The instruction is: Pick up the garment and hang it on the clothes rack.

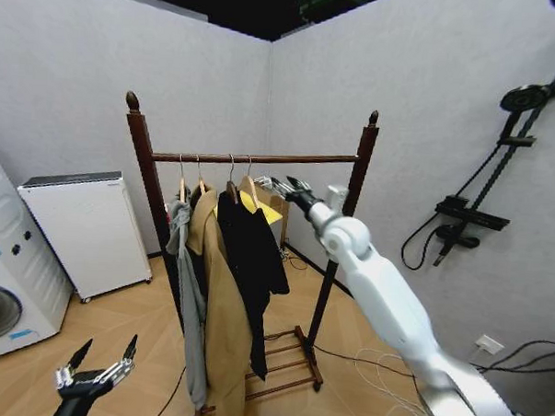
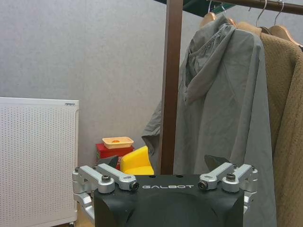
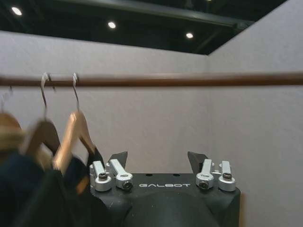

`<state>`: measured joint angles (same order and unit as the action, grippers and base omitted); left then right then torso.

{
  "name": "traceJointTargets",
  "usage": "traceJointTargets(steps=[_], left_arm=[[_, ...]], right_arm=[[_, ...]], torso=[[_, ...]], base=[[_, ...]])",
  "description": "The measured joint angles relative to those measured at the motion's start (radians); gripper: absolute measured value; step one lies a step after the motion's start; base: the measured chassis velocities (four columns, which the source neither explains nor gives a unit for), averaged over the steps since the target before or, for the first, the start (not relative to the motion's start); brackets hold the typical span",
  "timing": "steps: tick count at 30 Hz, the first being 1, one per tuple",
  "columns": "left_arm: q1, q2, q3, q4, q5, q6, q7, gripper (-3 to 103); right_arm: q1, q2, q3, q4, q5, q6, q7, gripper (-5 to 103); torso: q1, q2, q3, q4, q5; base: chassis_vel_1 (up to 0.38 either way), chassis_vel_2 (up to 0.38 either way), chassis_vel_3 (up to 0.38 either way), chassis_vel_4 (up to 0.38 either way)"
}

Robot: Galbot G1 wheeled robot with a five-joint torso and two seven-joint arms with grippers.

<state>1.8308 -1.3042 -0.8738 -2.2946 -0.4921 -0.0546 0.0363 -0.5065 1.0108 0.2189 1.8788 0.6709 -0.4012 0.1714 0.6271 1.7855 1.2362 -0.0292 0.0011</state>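
Head view: the rack [image 1: 252,158] stood at the far corner. Its rail carried a grey hooded coat [image 1: 189,296], a tan coat [image 1: 222,325] and the black jacket [image 1: 254,262], rightmost on a wooden hanger [image 1: 250,190]. We saw the right gripper [image 1: 283,184] just right of that hanger below the rail, fingers spread, holding nothing. The left gripper [image 1: 100,359] hung low at near left, also spread.

Left wrist view: open fingers [image 2: 218,166] faced the rack post [image 2: 170,85] and the grey coat.

Right wrist view: spread fingers [image 3: 197,161] sat under the rail, just beside the jacket's hanger [image 3: 75,135].
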Motion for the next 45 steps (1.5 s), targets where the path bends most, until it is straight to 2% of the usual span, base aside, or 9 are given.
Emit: traceJointTargets(steps=[1,2,4,9,12,17,25,34,45], left_arm=[[0.000,0.000,0.000,0.000,0.000,0.000,0.000,100],[0.000,0.000,0.000,0.000,0.000,0.000,0.000,100],[0.000,0.000,0.000,0.000,0.000,0.000,0.000,100],[0.000,0.000,0.000,0.000,0.000,0.000,0.000,100],[0.000,0.000,0.000,0.000,0.000,0.000,0.000,100],[0.000,0.000,0.000,0.000,0.000,0.000,0.000,100],[0.000,0.000,0.000,0.000,0.000,0.000,0.000,100],[0.000,0.000,0.000,0.000,0.000,0.000,0.000,100],[0.000,0.000,0.000,0.000,0.000,0.000,0.000,100]], right_arm=[[-0.128,0.000,0.074,0.046,-0.076,0.013,-0.005,80],[-0.128,0.000,0.074,0.046,-0.076,0.013,-0.005,80],[-0.337,0.031,0.156,0.083,-0.172,0.057,-0.007,91],[-0.491,0.099,0.218,0.069,-0.308,0.157,-0.010,99],[-0.589,0.210,0.284,0.049,-0.416,0.246,-0.017,100],[-0.658,0.283,0.339,0.044,-0.472,0.340,-0.021,100],[-0.761,0.335,0.381,0.009,-0.534,0.489,-0.011,100],[-0.814,0.335,0.363,-0.013,-0.542,0.555,0.007,100],[-0.826,0.338,0.338,-0.017,-0.540,0.580,0.023,100]], torso=[[0.000,0.000,0.000,0.0000,-0.0006],[0.000,0.000,0.000,0.0000,-0.0006],[0.000,0.000,0.000,0.0002,-0.0007],[0.000,0.000,0.000,0.0003,-0.0009],[0.000,0.000,0.000,0.0007,-0.0012],[0.000,0.000,0.000,0.0007,-0.0012],[0.000,0.000,0.000,0.0005,-0.0012],[0.000,0.000,0.000,0.0005,-0.0010],[0.000,0.000,0.000,0.0001,-0.0012]], base=[[0.000,0.000,0.000,0.000],[0.000,0.000,0.000,0.000],[0.000,0.000,0.000,0.000],[0.000,0.000,0.000,0.000],[0.000,0.000,0.000,0.000],[0.000,0.000,0.000,0.000],[-0.030,-0.029,-0.018,-0.022],[-0.065,-0.092,-0.081,-0.075],[-0.068,-0.157,-0.167,-0.076]])
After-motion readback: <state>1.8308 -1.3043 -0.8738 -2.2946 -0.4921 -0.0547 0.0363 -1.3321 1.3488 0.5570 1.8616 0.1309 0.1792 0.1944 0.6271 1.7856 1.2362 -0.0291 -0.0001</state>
